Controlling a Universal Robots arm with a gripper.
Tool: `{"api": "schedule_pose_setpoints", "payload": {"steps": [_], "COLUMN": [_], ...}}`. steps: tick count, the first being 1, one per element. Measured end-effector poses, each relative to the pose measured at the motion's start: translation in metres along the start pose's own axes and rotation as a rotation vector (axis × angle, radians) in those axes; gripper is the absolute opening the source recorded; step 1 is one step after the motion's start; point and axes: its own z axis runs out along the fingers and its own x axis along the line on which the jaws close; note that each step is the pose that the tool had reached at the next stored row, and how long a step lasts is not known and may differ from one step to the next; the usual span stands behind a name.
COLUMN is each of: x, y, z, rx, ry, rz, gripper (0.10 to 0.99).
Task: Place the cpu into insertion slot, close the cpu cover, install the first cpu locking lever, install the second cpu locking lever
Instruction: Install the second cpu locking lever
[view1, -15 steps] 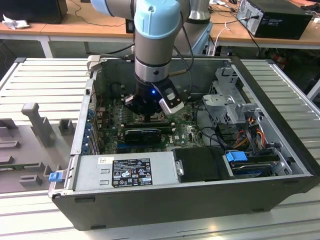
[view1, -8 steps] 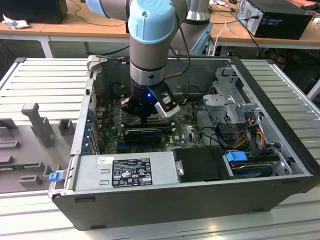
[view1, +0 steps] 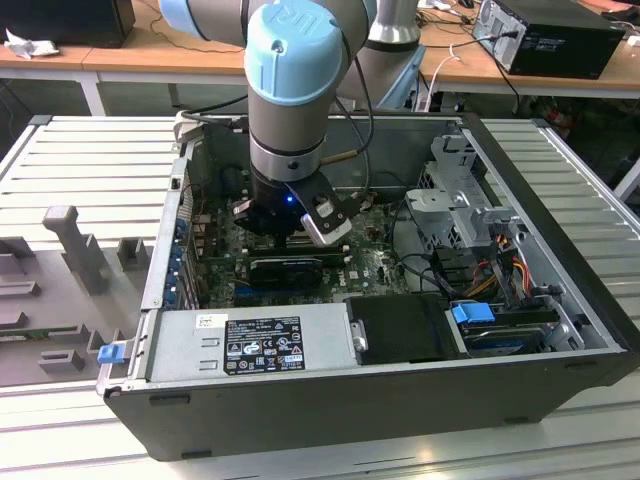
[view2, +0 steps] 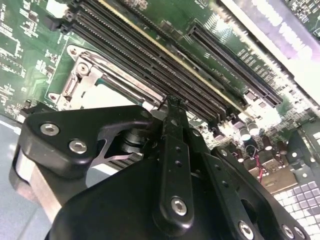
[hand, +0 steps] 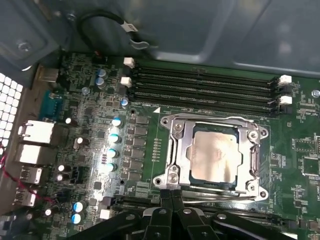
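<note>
In the first wrist view the cpu lies flat in the insertion slot, its pale silver face showing through the window of the cpu cover. The cover is folded down over it. A thin wire lever runs along one side of the cover's frame. My gripper is shut, its two black fingers pressed together, with the tips right at the socket's edge and nothing visible between them. The second wrist view has the gripper just beside the silver socket frame. In the exterior view the gripper is low inside the computer case.
Long black memory slots run beside the socket. A black expansion card, the power supply, a drive cage and cables crowd the case. Rear ports and upright capacitors stand near the socket.
</note>
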Motion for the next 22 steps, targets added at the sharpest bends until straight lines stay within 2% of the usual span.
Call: {"api": "schedule_pose_setpoints", "payload": {"steps": [1, 2, 10, 18, 22], "x": [0.002, 0.003, 0.0046, 0.0057, 0.0068], "y": [-0.0021, -0.003, -0.0034, 0.0022, 0.0051], "z": [-0.0002, 0.0, 0.0051, 0.0105, 0.0139], "rx": [-0.013, -0.018, -0.026, -0.034, -0.042], "ry": [-0.001, -0.0013, -0.0018, -0.0027, -0.0039], "rz": [-0.002, -0.003, -0.005, -0.005, -0.005], "gripper": [0.106, 0.106, 0.106, 0.106, 0.106]}}
